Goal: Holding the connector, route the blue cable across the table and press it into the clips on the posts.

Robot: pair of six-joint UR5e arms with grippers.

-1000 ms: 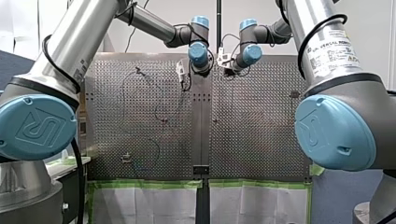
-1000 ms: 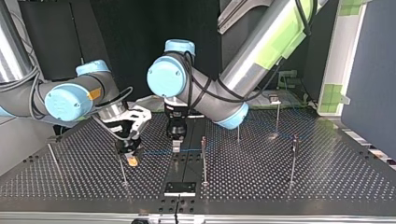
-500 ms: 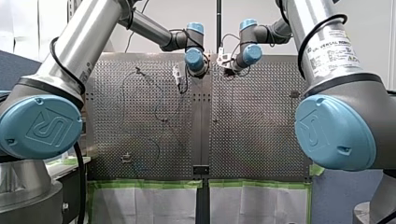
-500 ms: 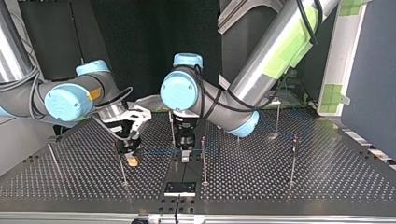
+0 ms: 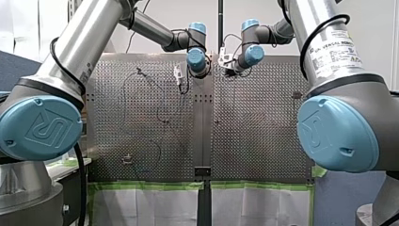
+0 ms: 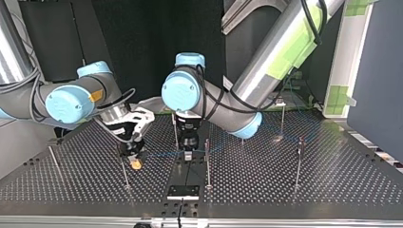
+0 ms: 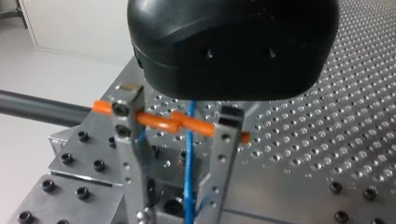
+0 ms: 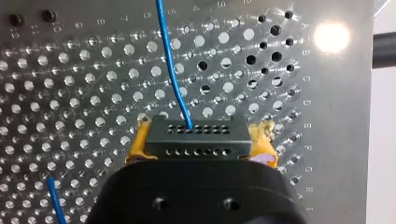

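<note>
**A:** What could go wrong from here?

**B:** Chiefly, the thin blue cable (image 7: 189, 172) could escape. The left gripper (image 7: 173, 205) only brackets it; its bare metal fingers (image 7: 127, 149) stand spread, with the cable running loose between them under a thin orange rod (image 7: 163, 122). I judge that a quick sideways move could let the cable slide out below the tips and miss a clip.

**A:** And the other end?

**B:** The right gripper (image 6: 135, 160) pinches the dark rectangular connector (image 8: 196, 135) between its yellow pads (image 8: 138, 142), and the cable leaves the connector's face ahead of it. If the left arm draws the line too tight, the connector might twist or slip from the pads.

**A:** Any risk of collision?

**B:** Yes; in the top view a slim metal post (image 6: 207, 159) stands just beside the left gripper, so a finger could strike and bend it. The clips themselves are too small to make out.

**A:** How are the arms posed?

**B:** In the top view the left arm comes in from the right and reaches to the middle, with its wrist pointing straight down over the perforated metal table (image 6: 285, 190). The right arm comes in from the left; its gripper is tilted downward and low, near another post. The cable spans the gap between the two grippers, off the table there.
</note>
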